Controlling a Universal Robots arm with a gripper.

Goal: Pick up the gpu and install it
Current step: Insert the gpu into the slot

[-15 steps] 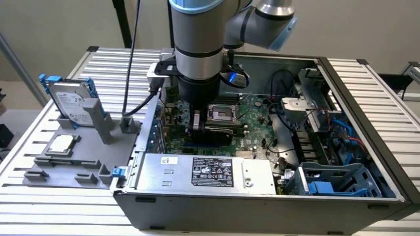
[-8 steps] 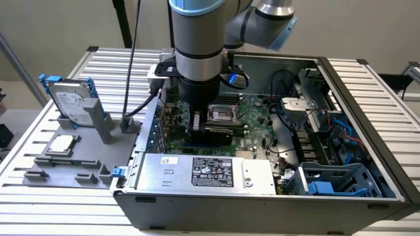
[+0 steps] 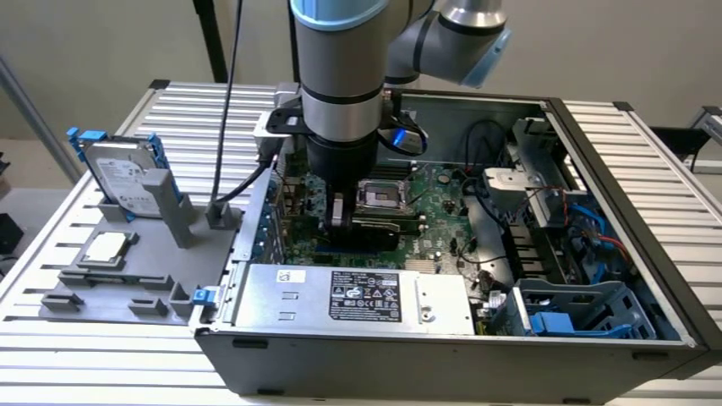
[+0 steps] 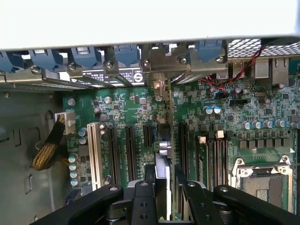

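claw (image 4: 164, 187) gripping gpu (image 4: 162, 154), thin, edge-on

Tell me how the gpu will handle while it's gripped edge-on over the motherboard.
The gpu looks like a thin flat card, so probably stiff and light. Held by its narrow edge in the gripper, it may tilt if nudged. Its bare circuitry seems fragile against hard pushing.

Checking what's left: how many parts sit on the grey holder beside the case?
2: hard drive standing at its far end, processor chip flat in front; none apparently hidden.

Silver hard drive (image 3: 127, 182) and processor chip (image 3: 105, 248) on grey tray (image 3: 158, 275) beside computer case (image 3: 474, 347).
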